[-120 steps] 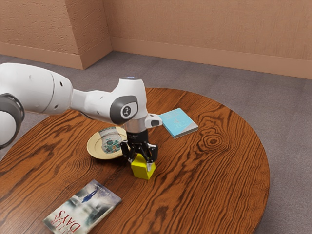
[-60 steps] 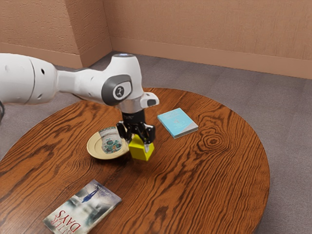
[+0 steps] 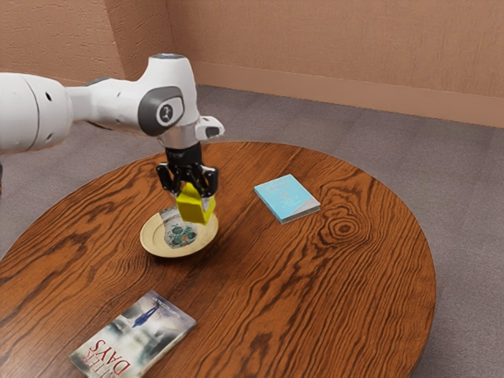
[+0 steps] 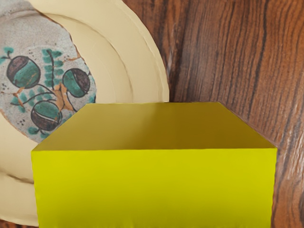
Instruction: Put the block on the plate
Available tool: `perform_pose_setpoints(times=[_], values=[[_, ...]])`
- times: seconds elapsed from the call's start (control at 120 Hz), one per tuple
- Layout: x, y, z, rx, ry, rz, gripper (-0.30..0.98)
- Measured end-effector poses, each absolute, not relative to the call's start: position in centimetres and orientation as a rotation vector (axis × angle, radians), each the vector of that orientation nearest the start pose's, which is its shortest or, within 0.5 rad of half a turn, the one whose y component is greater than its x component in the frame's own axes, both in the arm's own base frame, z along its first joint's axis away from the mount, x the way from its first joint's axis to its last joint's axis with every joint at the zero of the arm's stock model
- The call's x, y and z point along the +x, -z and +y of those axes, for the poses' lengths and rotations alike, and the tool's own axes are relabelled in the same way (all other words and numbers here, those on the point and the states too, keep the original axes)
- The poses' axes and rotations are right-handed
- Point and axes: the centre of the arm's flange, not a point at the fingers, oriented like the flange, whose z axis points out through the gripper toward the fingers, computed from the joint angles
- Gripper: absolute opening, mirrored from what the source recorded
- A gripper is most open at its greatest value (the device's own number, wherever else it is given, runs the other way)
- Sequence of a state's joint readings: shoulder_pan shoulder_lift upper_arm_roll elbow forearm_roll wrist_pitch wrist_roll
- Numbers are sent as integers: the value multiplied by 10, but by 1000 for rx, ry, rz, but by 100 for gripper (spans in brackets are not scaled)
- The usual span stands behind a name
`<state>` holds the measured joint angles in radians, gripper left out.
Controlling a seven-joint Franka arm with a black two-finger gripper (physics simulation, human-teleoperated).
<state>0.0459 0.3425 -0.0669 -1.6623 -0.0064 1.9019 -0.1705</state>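
Observation:
In the exterior view my black gripper (image 3: pixel 190 193) is shut on the yellow block (image 3: pixel 195 206), one finger on each side of it. The block hangs tilted in the air over the part of the cream plate (image 3: pixel 175 250) toward the exterior view's right and back. Large and close in the wrist view, the yellow block (image 4: pixel 154 187) covers part of the plate (image 4: pixel 142 61) with its painted fruit pattern. Some wood shows beside the plate there.
A light blue book (image 3: pixel 287 197) lies on the round wooden table (image 3: pixel 331 291), toward the exterior view's right of the plate. Nearer the camera lies a grey book with red lettering (image 3: pixel 135 335).
The block has been lifted off the table in my gripper and carried toward the exterior view's left, from beside the plate to above it. The plate and both books have stayed put.

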Motion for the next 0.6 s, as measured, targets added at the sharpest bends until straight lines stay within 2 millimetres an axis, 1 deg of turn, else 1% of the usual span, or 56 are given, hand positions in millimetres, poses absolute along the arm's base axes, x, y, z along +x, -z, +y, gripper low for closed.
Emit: perform_pose_setpoints(times=[0.117, 0.158, 0.283, 0.333, 0.408, 0.517, 0.6], values=[[649, -405, 10, -3136, -160, -277, 37], [650, -400, 16, -3133, -169, -288, 37], [652, -388, 57, -3104, -188, -374, 37], [654, -382, 67, -3097, -195, -394, 37], [663, -375, 72, -3094, -189, -396, 37], [672, -365, 73, -3094, -190, -385, 37], [676, -349, 73, -3093, -215, -375, 37]])
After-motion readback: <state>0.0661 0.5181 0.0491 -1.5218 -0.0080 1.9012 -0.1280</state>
